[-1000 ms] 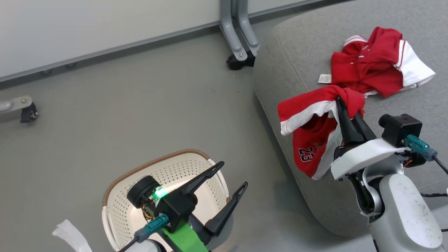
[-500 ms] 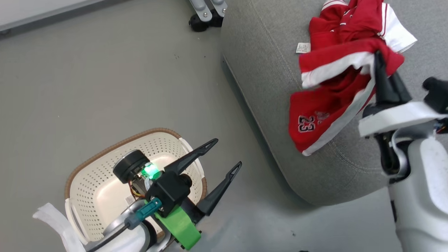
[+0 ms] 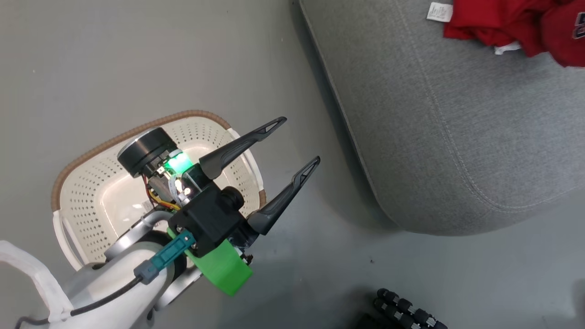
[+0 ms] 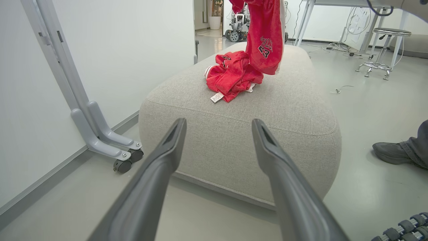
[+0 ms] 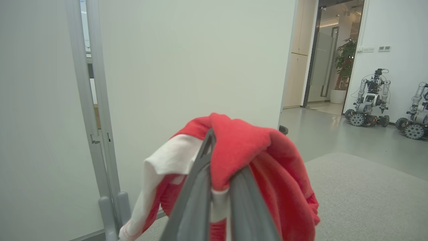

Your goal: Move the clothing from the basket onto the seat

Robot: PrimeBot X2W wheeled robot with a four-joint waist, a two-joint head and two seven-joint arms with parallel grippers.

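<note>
**A:** quick rundown, where's everything sitting?

**B:** The big grey seat fills the right side of the head view. The cream basket is on the floor off the seat's corner, near it but apart, at the lower left.

**A:** and the clothing?

**B:** One crumpled red heap of clothing lies on top of the seat. A second garment, red with white trim and a 23 on it, hangs in the air right over that heap. I can't tell if its hem touches the pile.

**A:** grippers?

**B:** The right gripper has its fingers pinched nearly together on a fold of that second garment, and the cloth is draped over both of them. The left gripper is spread wide with nothing between its fingers. Its body is over the basket, and its tips poke out past the rim towards the seat.

**A:** anything tiny?

**B:** A little white tag sticks out of the heap's near edge, flat on the cushion.
</note>
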